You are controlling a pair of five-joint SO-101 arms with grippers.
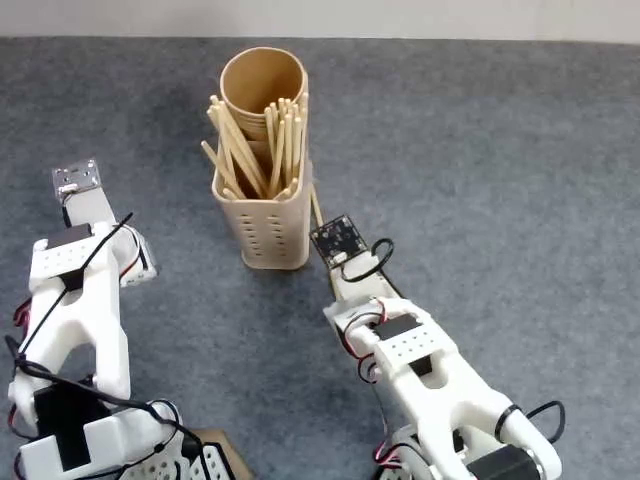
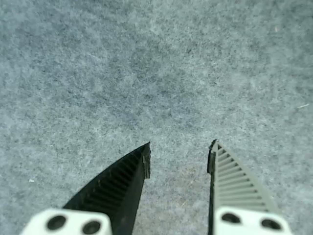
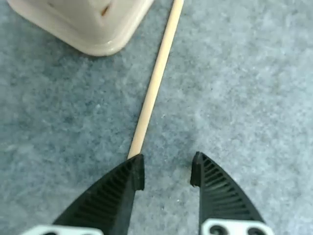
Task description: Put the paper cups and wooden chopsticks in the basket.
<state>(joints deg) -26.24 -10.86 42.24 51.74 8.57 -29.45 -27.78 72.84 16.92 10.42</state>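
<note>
A cream perforated basket [image 1: 266, 228] stands upright mid-table, holding several wooden chopsticks [image 1: 245, 150] and a brown paper cup [image 1: 262, 84]. One loose chopstick [image 3: 155, 81] lies on the carpet beside the basket's foot [image 3: 93, 24]; a short piece of it shows in the high view [image 1: 316, 209]. My right gripper [image 3: 167, 171] hangs open just over the chopstick's near end, which meets one dark fingertip [image 3: 135, 171]. The right arm [image 1: 400, 345] sits right of the basket. My left gripper [image 2: 179, 159] is open over bare carpet, on the left arm [image 1: 82, 270] left of the basket.
Grey carpet [image 1: 500, 150] covers the table. A brown board corner [image 1: 222, 448] shows at the front edge near the left arm's base. Room lies open to the right of and behind the basket.
</note>
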